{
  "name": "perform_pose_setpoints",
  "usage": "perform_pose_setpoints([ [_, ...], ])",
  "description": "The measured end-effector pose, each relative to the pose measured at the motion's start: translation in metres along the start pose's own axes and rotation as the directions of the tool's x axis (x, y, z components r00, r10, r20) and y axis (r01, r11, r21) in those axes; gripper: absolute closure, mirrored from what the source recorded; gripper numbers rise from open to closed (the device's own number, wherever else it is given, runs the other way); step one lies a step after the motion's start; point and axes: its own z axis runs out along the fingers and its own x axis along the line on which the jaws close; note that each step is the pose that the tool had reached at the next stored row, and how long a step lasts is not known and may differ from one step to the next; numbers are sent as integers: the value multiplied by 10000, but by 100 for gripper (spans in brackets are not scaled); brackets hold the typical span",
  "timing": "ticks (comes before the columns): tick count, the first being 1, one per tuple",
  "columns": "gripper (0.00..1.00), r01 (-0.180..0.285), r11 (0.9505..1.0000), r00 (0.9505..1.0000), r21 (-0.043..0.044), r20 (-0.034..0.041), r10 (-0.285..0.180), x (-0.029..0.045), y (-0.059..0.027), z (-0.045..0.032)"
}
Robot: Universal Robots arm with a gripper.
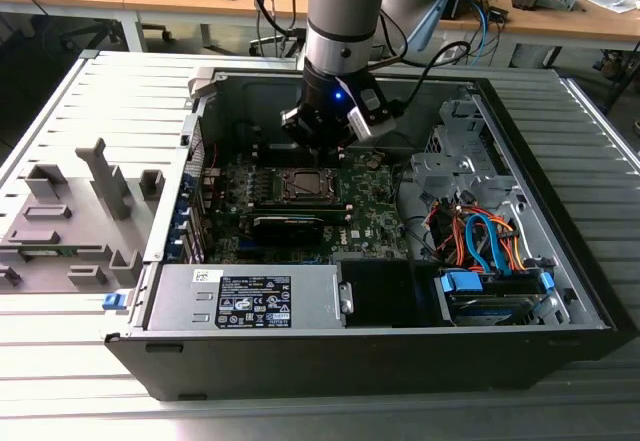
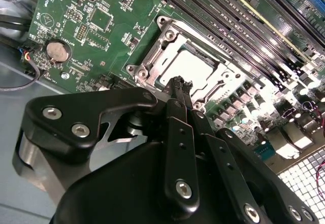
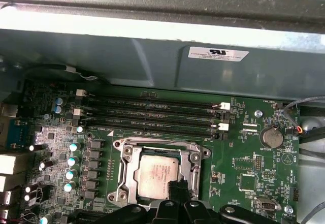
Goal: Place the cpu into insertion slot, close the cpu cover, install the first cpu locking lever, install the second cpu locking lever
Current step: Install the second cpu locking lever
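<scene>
Right, down inside the open computer case (image 1: 400,356) in the exterior view with the gripper (image 1: 322,141), hanging low over the green motherboard (image 1: 375,206) near the case's far wall. Poised directly above the insertion slot (image 1: 303,183).

Now to both wrist views: clenched tight at the fingers (image 2: 177,89), tip pressed against tip, gripping nothing that can be seen. Pointing down with the gripper (image 3: 179,186) at the near edge of the socket, just over the metal frame; touching it or only hovering, impossible to say.

And seated flat in the insertion slot (image 3: 203,155), the cpu (image 3: 158,170), silvery face up, framed by the window of the cpu cover (image 3: 127,168). Lying down over the chip, that dull silver cover (image 2: 162,51), not tilted up, with the cpu (image 2: 190,71) showing through the middle. Cannot tell how the locking levers stand.

Just beside the socket, running parallel, four long black memory slots (image 3: 152,115). Off to the other side, well apart from the socket, a round coin battery (image 3: 267,136). Also in the second wrist view, the same battery (image 2: 57,51), and other memory slots (image 2: 238,21) across the socket.
</scene>
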Motion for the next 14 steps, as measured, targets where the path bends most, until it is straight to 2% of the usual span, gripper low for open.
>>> perform_pose_setpoints([
  [8,89,-1,10000,10000,3,-2,1,1,-2,-5],
  [14,89,0,10000,10000,0,-1,0,4,-40,-7],
])
